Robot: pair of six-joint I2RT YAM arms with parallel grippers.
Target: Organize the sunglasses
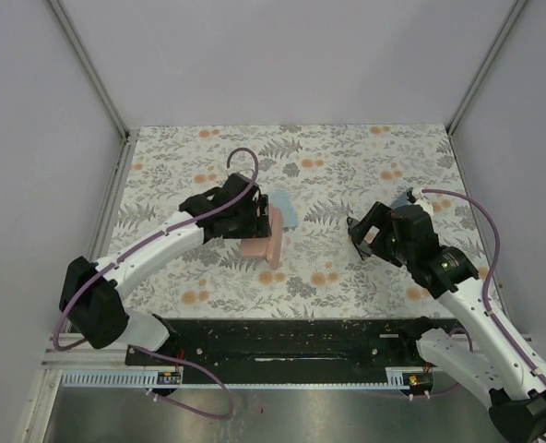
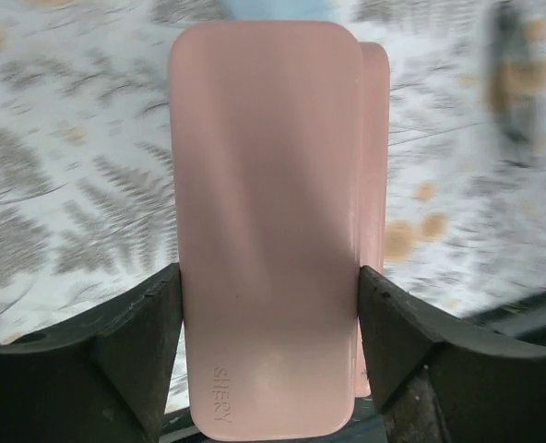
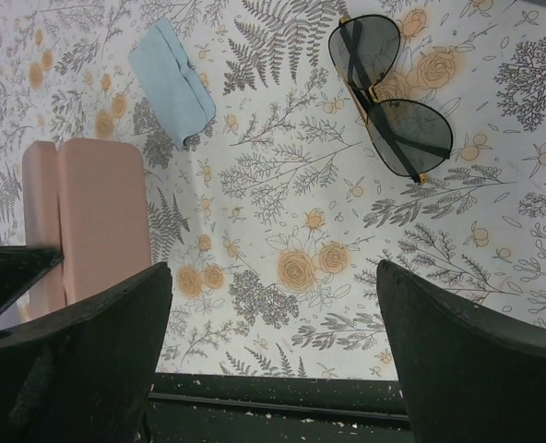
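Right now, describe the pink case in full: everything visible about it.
The pink case is a smooth, matte oblong with rounded corners, SHERY embossed near one end. A second pink layer shows along one long edge; whether it is open is unclear. The left end effector grips it across its width, a finger against each long side. It faces flat over the floral table, a light blue cloth just beyond its far end.

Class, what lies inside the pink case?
The pink case shows only its outer face, a second pink panel edging out behind it. Its inside is covered; contents cannot be seen.
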